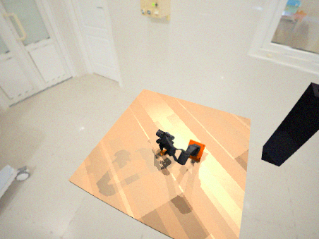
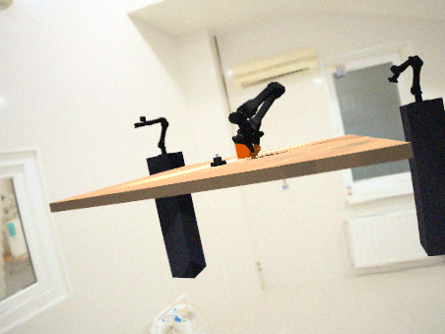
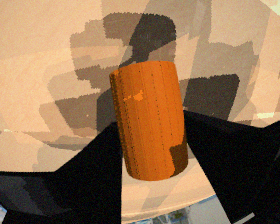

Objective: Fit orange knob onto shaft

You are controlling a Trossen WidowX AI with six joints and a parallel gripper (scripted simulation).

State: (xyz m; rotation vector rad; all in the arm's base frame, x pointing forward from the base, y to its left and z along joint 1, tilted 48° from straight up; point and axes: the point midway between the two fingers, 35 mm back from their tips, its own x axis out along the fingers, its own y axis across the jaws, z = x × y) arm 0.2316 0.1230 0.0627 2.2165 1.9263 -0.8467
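Observation:
The orange knob [image 1: 163, 153] [image 2: 257, 150] [image 3: 152, 132] is a ribbed cylinder, held low over the table; the exterior view does not clearly show how large any gap beneath it is. My gripper [image 3: 149, 122] is shut on the knob, one black finger on each side. The knob's hole and flat side are hidden. The round black pedestal [image 2: 218, 162] stands on the table, to the left of the knob in the exterior view. Its small silver shaft [image 2: 217, 156] points up; its flat side is too small to make out. In the top view the arm hides the pedestal.
An orange square block [image 1: 201, 145] [image 2: 242, 151] is at my arm's base on the wooden table [image 1: 130, 199] [image 2: 148, 192]. Black pillars [image 1: 291, 132] [image 2: 179, 238] stand beyond the table; two in the exterior view carry small black arms.

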